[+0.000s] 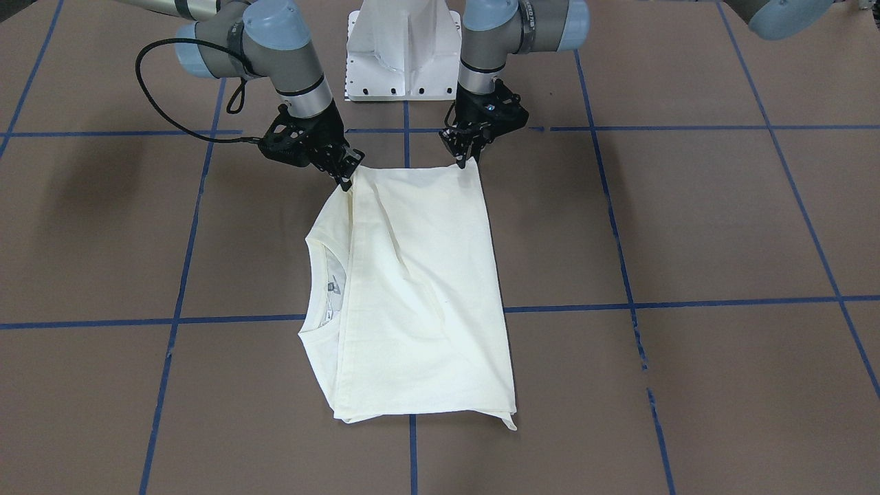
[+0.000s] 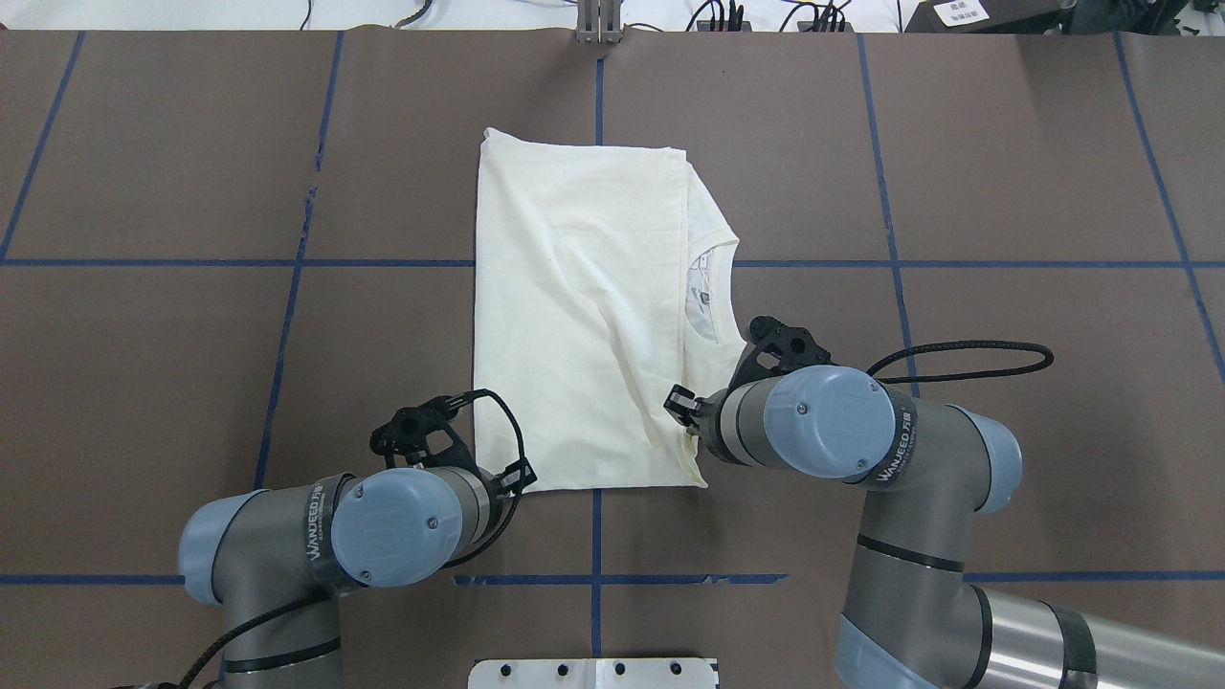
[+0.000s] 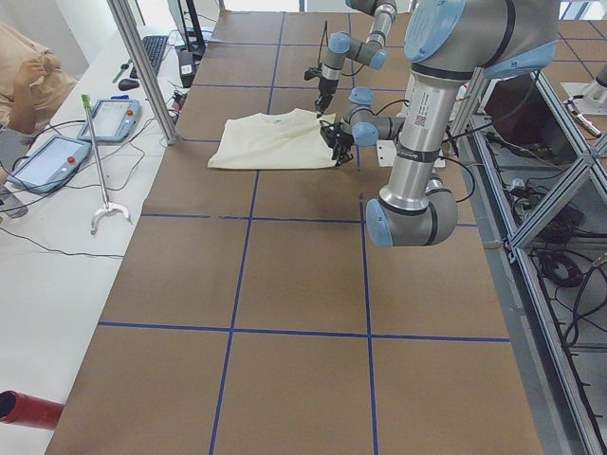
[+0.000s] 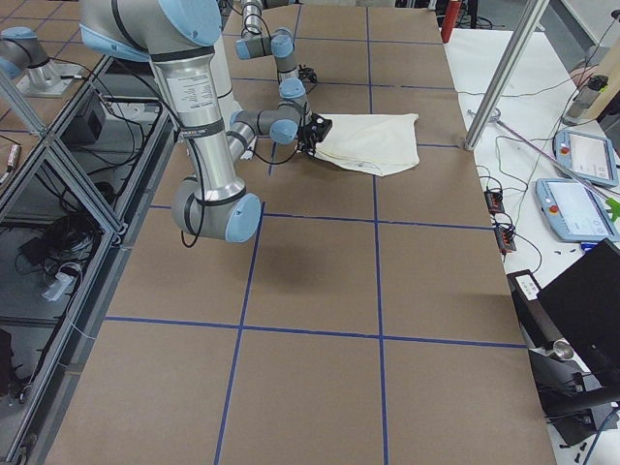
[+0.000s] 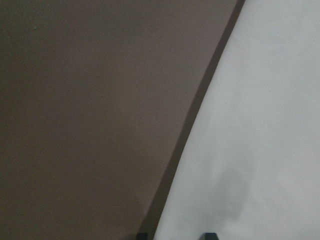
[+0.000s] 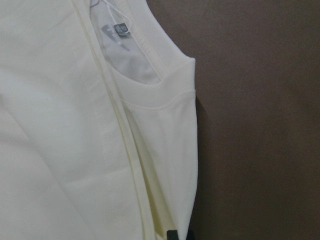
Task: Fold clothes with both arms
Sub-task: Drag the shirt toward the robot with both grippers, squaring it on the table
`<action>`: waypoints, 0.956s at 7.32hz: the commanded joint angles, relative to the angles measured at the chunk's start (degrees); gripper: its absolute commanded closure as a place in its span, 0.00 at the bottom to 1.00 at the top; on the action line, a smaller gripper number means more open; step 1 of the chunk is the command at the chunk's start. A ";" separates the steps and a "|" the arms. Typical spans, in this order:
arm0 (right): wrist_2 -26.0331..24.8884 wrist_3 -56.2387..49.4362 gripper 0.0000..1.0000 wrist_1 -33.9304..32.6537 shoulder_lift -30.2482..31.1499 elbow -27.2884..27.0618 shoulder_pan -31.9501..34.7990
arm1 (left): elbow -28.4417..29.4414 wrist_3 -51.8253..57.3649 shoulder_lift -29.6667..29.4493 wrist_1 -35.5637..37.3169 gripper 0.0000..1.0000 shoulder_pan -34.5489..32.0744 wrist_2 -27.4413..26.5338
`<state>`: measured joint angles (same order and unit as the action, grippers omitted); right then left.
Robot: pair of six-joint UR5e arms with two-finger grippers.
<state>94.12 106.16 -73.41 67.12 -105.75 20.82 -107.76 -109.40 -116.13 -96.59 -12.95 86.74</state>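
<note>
Noted right gripper [image 1: 346,180] clamped on the shirt [image 1: 426,289] at its collar-side corner nearest the robot-side edge of the bench [image 1: 687,220]. In the right wrist view, seen one black fingertip [image 6: 172,234] pressed onto the doubled cloth edge.

Noted left gripper [image 1: 464,159] at the shirt's other robot-side corner, pointing down at the bench. In the left wrist view, seen both fingertips [image 5: 210,236] a little apart, the shirt's edge between them.

Found shirt folded lengthwise into a long rectangle, flat, plain side up, mid-bench, long axis running from the robot-side edge toward the operators' edge. Found collar [image 1: 323,275] and one shoulder showing from under the fold, toward the bench end on the robot's right. Logged one diagonal crease across the top layer.

Seen right arm [image 2: 861,450] and left arm [image 2: 316,545] bent low near the robot-side edge, either side of the white pedestal [image 1: 404,55]. Blue tape lines [image 1: 722,301] on the brown bench top, running under the shirt.
</note>
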 commanded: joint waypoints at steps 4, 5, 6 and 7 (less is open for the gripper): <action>-1.73 5.37 1.00 -0.07 15.75 -18.72 -7.79 | -14.96 -12.05 1.26 11.16 1.00 7.93 0.81; -2.10 5.28 1.00 -0.07 15.23 -16.70 -8.25 | -12.85 -11.71 1.17 10.98 1.00 8.03 0.89; -2.19 5.37 1.00 -0.07 15.23 -16.68 -8.25 | -12.48 -11.54 1.00 10.11 0.60 8.12 1.06; -2.19 5.37 1.00 -0.07 15.23 -16.68 -8.25 | -8.82 -11.62 0.73 3.23 0.59 8.12 1.15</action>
<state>92.07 111.44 -73.48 82.31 -122.63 12.76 -119.73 -120.92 -115.14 -87.97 -5.01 87.77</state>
